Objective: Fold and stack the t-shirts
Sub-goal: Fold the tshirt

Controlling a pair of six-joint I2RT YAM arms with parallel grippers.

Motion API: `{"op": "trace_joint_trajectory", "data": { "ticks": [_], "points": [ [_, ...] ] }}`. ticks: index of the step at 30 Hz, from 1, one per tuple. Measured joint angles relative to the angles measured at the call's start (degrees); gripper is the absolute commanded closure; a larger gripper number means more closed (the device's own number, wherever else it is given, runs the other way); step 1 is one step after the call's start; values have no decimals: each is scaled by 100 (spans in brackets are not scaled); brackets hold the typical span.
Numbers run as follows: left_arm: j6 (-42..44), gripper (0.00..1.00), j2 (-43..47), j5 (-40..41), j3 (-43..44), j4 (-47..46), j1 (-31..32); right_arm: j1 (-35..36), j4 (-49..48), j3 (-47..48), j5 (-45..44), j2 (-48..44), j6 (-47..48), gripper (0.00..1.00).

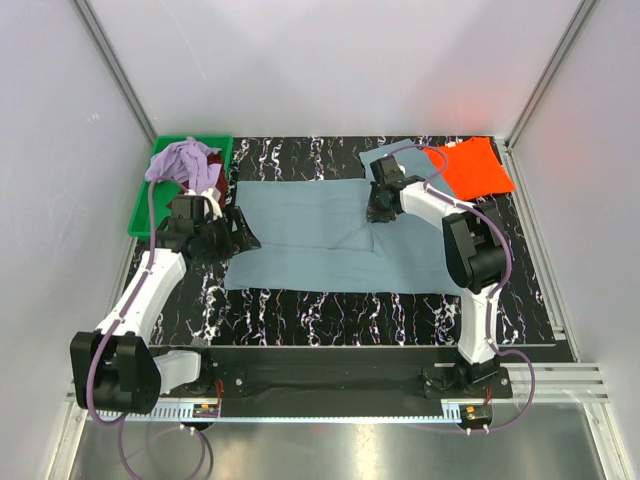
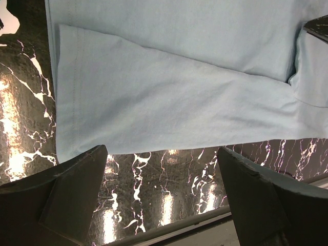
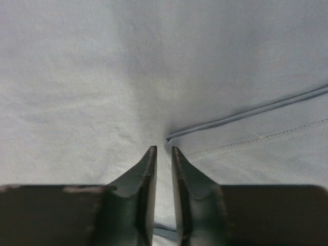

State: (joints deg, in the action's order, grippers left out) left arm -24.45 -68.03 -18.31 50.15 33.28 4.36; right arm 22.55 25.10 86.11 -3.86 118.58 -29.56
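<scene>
A dusty blue-grey t-shirt [image 1: 310, 240] lies spread flat on the black marbled table. My left gripper [image 1: 240, 228] is open and empty at the shirt's left edge; in the left wrist view [image 2: 161, 151] bare table lies between its fingers and the shirt [image 2: 169, 87] lies just beyond them. My right gripper [image 1: 378, 212] is on the shirt's upper right part; in the right wrist view [image 3: 163, 148] its jaws are slightly open over the cloth [image 3: 102, 77] beside a stitched hem fold. A folded orange t-shirt [image 1: 472, 166] lies at the back right. A lavender t-shirt [image 1: 180, 160] and a dark maroon one [image 1: 212, 158] are bunched in the green tray.
The green tray [image 1: 145, 210] stands at the back left, close behind my left arm. White walls enclose the table on three sides. The table's near edge [image 2: 169, 223] shows just below my left fingers.
</scene>
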Motion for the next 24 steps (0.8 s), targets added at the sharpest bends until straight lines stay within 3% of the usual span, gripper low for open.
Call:
{"op": "trace_joint_trajectory", "data": {
  "ticks": [5,8,11,16,24],
  "points": [
    [-7,6,-39,-4,0,-22,0,7,83,81,55,0,195,46],
    [-70,7,-151,-63,31,-33,0,-11,177,319,96,-2,455,41],
    [-192,8,-308,-177,170,-42,0,-59,402,848,109,0,684,42],
    [-433,9,-715,-404,717,-219,0,-269,732,2625,-212,463,984,51],
    [-623,14,-1690,-579,1539,-525,0,-710,721,4280,-420,1810,1174,49]
  ]
}}
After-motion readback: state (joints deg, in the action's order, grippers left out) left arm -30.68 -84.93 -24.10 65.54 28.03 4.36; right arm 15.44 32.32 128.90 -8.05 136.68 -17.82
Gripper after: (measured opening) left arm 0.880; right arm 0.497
